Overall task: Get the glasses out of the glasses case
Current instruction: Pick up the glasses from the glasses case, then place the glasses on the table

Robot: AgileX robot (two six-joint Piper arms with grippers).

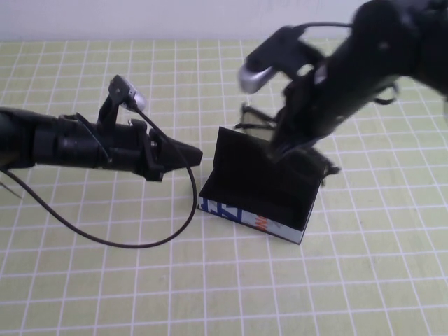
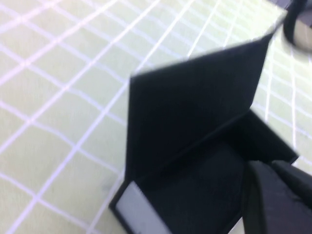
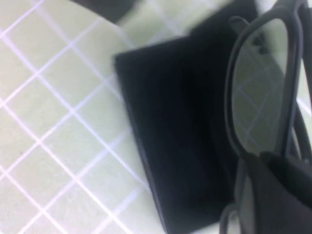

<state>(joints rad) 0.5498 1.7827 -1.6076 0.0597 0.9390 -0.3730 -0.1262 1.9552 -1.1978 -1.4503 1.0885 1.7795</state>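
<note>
Glasses [image 3: 263,83] clamped in right gripper [image 3: 273,180], lifted above open glasses case [image 1: 255,189] at frame centre; set-down remains. Left gripper [image 1: 183,152], pinched together, hovers beside the lid.

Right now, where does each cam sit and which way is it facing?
High view: raised on the robot's side, angled down at the table; both arms show, left pincer beside the open glasses case, right pincer over it.
Left wrist view: on the left arm, facing the case's raised lid and interior.
Right wrist view: on the right arm, looking down past the held glasses at the case.
All three share the case.
</note>
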